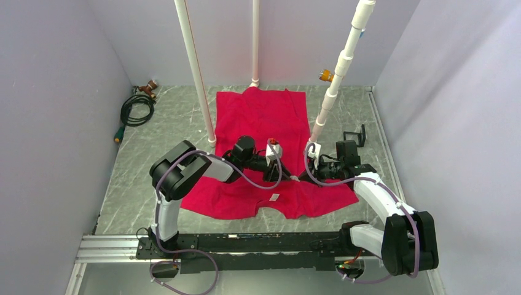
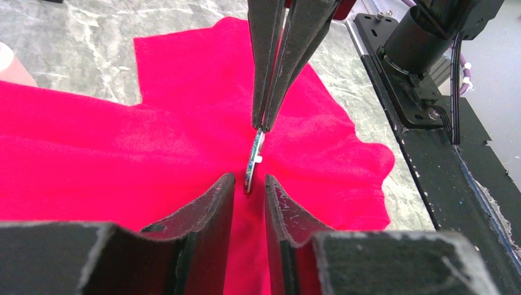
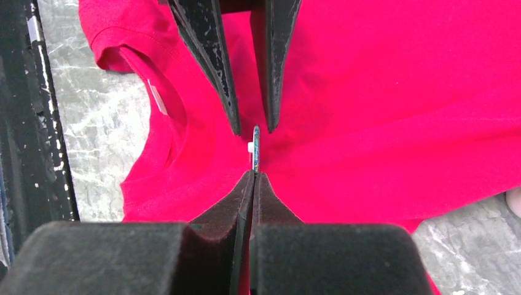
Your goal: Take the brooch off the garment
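Note:
The garment [image 1: 258, 117] is a red T-shirt spread flat on the table, its white neck label [image 1: 274, 197] toward the arms. Both grippers meet over its near part. The brooch [image 3: 255, 147] stands on edge above the fabric, a thin dark disc with a small white pin back. My right gripper [image 3: 253, 174] is shut on the rim of the brooch [image 2: 252, 163]. My left gripper [image 2: 249, 178] faces it from the other side with its fingers apart, one on each side of the brooch, red cloth showing in the gap. In the top view the brooch shows only as a small pale bit between the grippers.
Three white pipes rise from the table: one left of the shirt [image 1: 196, 74], one behind it [image 1: 255, 43], one at its right [image 1: 335, 92]. A coiled black cable [image 1: 136, 109] lies far left. A black bracket [image 1: 355, 135] stands at the right. The mounting rail [image 1: 246, 243] runs along the near edge.

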`<action>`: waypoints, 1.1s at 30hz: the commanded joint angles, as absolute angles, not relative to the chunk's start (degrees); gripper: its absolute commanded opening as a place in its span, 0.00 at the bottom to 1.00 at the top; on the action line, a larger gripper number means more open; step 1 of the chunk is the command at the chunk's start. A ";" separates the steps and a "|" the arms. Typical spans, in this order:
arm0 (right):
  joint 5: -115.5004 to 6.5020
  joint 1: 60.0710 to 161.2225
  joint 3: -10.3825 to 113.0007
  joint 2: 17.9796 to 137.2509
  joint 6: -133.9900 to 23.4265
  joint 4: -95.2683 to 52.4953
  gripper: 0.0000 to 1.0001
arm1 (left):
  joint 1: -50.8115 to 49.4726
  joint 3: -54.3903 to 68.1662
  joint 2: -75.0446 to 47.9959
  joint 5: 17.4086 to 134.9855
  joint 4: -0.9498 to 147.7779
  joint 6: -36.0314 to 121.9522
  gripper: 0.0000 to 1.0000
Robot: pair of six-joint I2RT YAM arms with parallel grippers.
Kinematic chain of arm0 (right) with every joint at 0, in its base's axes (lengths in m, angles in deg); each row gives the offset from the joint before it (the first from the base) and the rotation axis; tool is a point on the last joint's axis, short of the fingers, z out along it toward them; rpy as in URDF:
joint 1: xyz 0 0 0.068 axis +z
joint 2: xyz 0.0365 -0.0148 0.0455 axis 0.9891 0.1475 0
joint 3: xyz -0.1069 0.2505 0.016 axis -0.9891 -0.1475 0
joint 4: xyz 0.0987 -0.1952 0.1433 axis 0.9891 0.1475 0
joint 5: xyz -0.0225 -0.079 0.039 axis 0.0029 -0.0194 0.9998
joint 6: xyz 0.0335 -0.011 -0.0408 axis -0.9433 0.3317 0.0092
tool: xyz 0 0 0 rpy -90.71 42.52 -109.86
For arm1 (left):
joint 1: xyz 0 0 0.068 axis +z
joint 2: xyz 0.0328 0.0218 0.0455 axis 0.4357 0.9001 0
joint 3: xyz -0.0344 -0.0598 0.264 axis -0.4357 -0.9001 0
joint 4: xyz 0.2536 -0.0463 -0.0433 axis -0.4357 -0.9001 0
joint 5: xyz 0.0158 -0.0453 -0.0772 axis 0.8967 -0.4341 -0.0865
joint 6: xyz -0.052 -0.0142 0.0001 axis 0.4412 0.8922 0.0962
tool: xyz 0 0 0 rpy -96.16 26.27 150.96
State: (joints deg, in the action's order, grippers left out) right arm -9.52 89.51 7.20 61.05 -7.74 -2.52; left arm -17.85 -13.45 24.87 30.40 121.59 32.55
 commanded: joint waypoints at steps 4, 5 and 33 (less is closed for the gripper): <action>-6.42 89.33 8.46 61.09 -6.65 -2.63 0.00 | -19.13 -11.82 26.46 30.13 122.70 32.14 0.25; -6.42 89.30 8.46 61.02 -6.56 -2.52 0.00 | -19.13 -11.83 26.47 30.34 122.58 32.09 0.23; -12.67 88.92 17.25 61.53 9.62 13.87 0.42 | -19.13 2.55 18.37 31.77 74.06 10.03 0.00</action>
